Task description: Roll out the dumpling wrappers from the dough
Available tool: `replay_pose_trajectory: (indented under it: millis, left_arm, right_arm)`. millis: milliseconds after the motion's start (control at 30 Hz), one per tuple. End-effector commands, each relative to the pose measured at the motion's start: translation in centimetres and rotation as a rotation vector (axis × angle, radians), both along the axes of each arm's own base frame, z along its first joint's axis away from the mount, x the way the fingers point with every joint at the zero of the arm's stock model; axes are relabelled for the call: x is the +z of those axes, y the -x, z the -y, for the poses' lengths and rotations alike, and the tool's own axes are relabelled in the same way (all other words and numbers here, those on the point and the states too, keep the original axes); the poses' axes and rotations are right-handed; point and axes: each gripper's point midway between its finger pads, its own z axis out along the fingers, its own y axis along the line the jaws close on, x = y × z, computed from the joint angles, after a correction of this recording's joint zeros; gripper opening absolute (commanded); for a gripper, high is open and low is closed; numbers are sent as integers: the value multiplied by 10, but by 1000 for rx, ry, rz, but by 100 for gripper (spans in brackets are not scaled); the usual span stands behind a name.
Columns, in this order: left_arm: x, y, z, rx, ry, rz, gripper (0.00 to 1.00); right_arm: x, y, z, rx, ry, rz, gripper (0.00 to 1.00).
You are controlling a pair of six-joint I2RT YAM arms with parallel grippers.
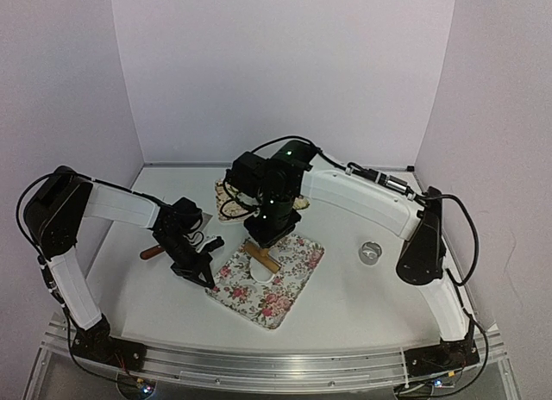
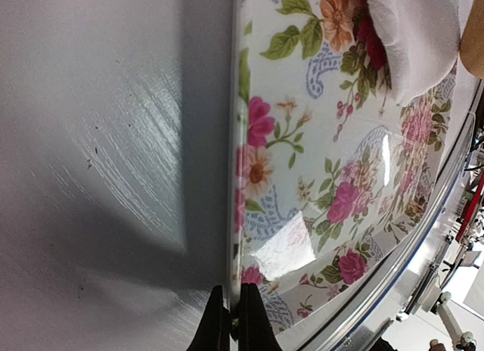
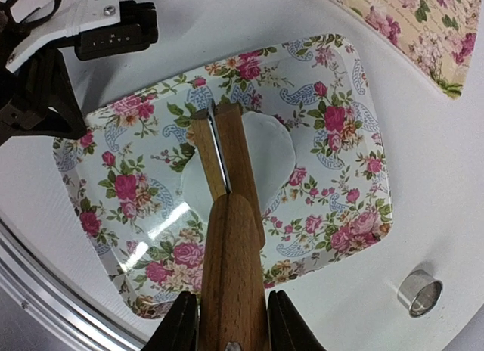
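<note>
The dough lies as a thin flattened white patch in the middle of a floral tray. A wooden roller rests on it, and my right gripper is shut on the roller's handle. From above, the right gripper stands over the tray with the roller across the dough. My left gripper is shut on the tray's left rim; from above the left gripper sits at the tray's left corner. The dough shows at the top right of the left wrist view. The dumpling wrappers are out of view.
A small shiny metal ring stands on the table right of the tray, the same ring showing in the right wrist view. A second floral tray lies behind the right arm. A brown-handled tool lies left of the left gripper.
</note>
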Motion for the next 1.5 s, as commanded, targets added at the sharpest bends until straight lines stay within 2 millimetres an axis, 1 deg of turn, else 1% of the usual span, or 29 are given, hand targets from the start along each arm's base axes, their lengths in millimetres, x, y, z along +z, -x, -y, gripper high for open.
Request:
replay_pose_trajectory:
  millis: [0,267,533,1067,1167,1333,1467]
  left_arm:
    - [9,-8,10,5,30,10,0]
    - [9,-10,11,12,31,12,0]
    - [8,-10,11,16,28,12,0]
    - [8,-6,9,16,30,5,0]
    - [7,-4,8,17,31,2,0]
    - [7,-4,8,16,32,2,0]
    - [7,-3,8,18,30,2,0]
  right_arm:
    - [-3,6,18,86,148,38,0]
    - [-30,22,12,177,213,-6,0]
    - [-61,31,26,194,347,-32,0]
    - [-107,16,45,164,538,16,0]
    - [-112,14,44,165,542,20,0]
    - [-117,12,35,186,515,21,0]
    - [-118,11,30,192,495,29,0]
